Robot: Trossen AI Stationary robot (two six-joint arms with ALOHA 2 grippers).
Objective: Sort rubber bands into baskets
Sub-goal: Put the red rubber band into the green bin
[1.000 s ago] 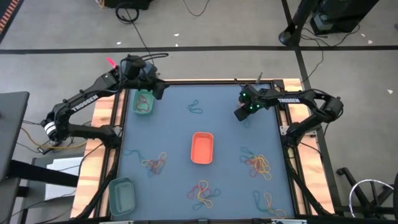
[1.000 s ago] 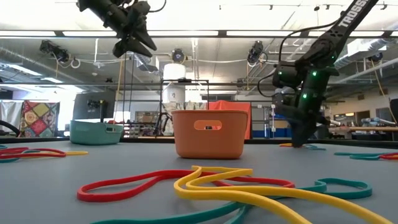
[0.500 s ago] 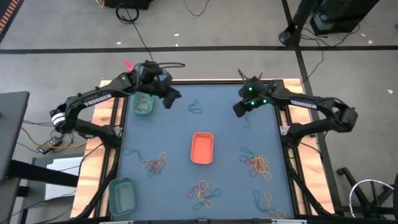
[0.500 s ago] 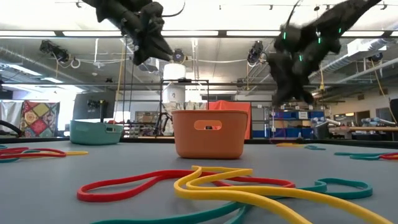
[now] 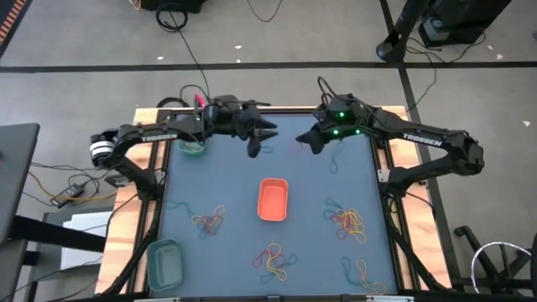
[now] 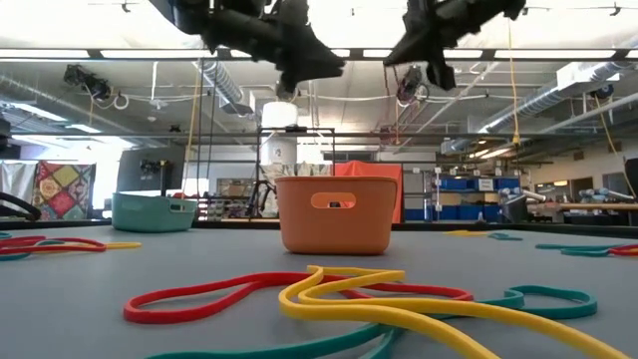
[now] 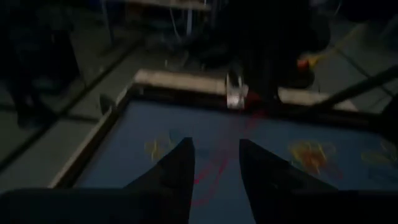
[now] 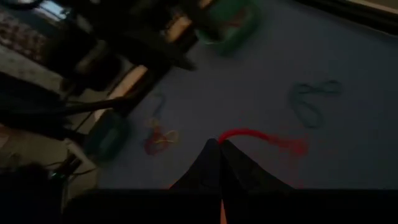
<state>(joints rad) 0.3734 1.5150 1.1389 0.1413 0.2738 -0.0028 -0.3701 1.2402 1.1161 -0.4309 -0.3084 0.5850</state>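
Many light, floppy rubber bands (image 5: 346, 222) are lying tangled across the bench (image 5: 235, 176); the right claw (image 8: 219, 147) is pinching one red loop (image 8: 261, 138) aloft, while the left claw (image 7: 214, 155) is hovering open, empty.

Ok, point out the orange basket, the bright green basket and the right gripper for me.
orange basket (image 5: 273, 200): high view, bare floor inside.
bright green basket (image 5: 192, 149): high view, near rim.
right gripper (image 8: 219, 148): right wrist view, meeting fingertips, holding a red rubber band (image 8: 252, 135).

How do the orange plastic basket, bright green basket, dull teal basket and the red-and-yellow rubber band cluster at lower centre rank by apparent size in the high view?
1. orange plastic basket and dull teal basket: look alike, not ranked.
2. red-and-yellow rubber band cluster: smaller sprawl.
Unranked: bright green basket, mostly hidden under the left arm.
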